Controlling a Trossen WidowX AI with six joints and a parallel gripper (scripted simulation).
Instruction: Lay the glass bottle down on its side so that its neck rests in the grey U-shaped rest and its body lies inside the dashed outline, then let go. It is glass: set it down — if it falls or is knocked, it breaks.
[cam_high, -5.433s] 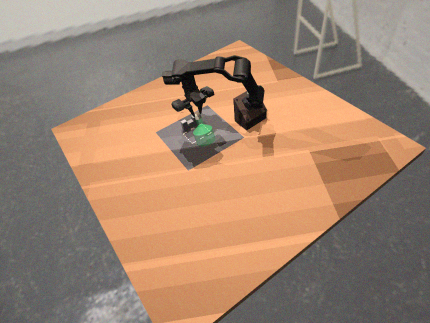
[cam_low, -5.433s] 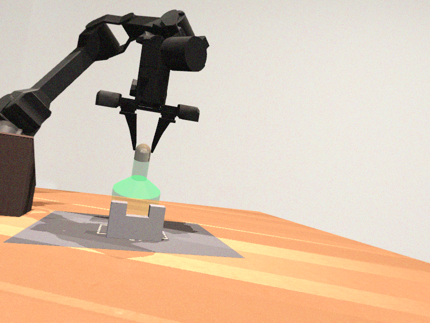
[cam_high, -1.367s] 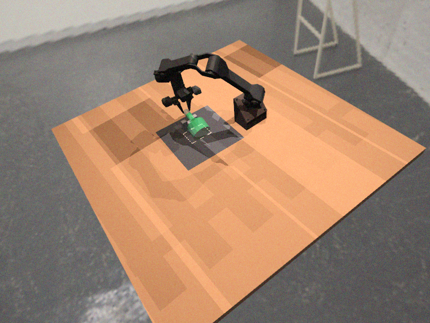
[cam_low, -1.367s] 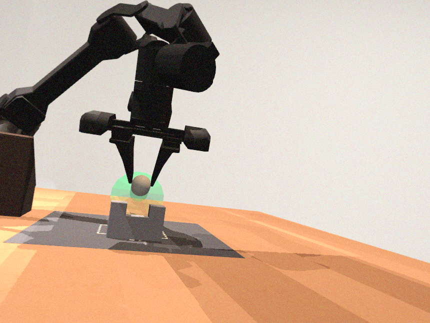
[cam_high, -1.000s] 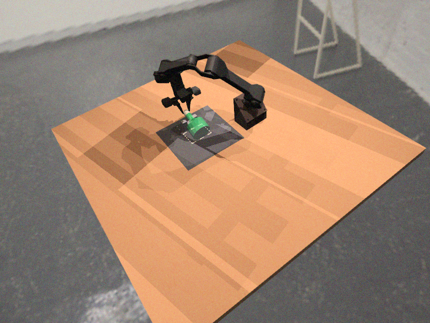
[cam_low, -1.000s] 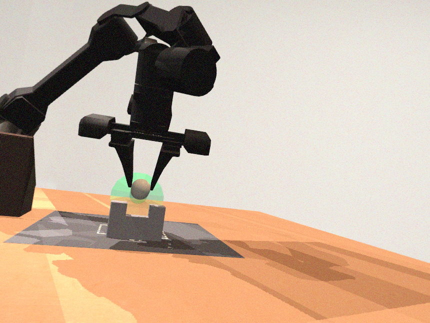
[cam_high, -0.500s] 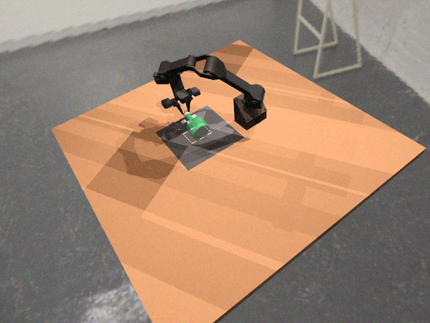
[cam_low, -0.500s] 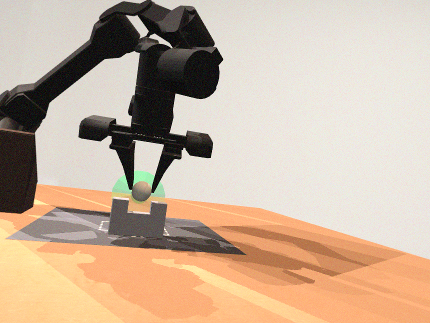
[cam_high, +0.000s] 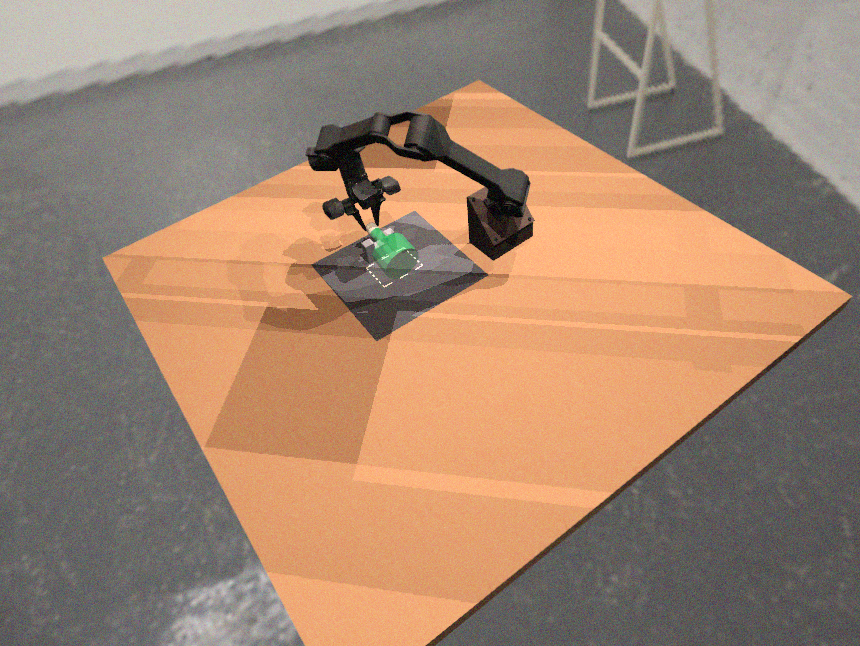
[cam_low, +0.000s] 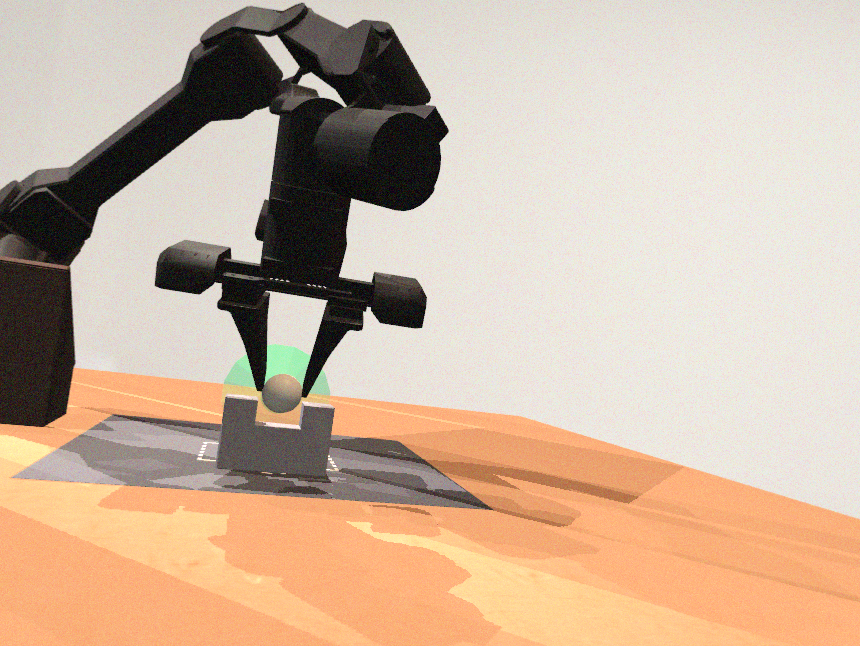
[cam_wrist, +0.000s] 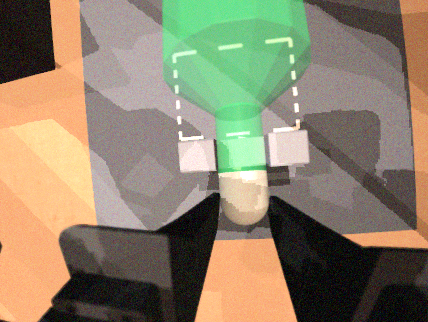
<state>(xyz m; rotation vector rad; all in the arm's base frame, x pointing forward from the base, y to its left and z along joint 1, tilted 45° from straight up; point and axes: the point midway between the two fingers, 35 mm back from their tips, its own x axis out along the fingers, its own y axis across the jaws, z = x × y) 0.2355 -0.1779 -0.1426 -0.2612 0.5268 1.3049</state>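
The pincer (cam_high: 368, 223) (cam_low: 282, 393) (cam_wrist: 243, 201) was closed on the pale stopper end of the green glass bottle (cam_high: 393, 247) (cam_low: 279, 358) (cam_wrist: 237, 65), left of centre and a little below the middle of the exterior frame. The bottle lay on its side, its neck between the prongs of the grey U-shaped rest (cam_high: 368, 243) (cam_low: 274, 450) (cam_wrist: 288, 148); a gap showed under the stopper in the exterior view. The step in hand was judged to be the final lowering. A gentle descent was called for, then release once neck and body were borne. Early opening could have dropped the glass; sideways drift could have knocked it on a prong. Beyond the rest, the dashed outline (cam_high: 376, 277) (cam_wrist: 177, 91) lay beneath the bottle on the dark mat (cam_high: 378, 323) (cam_low: 76, 451) (cam_wrist: 120, 200); exact fit could not be confirmed. The counter (cam_high: 556, 389) (cam_low: 389, 591) (cam_wrist: 30, 165) carried everything. A pale metal frame (cam_high: 648, 62) stood on the floor, upper right of the top view, obstructing nothing.
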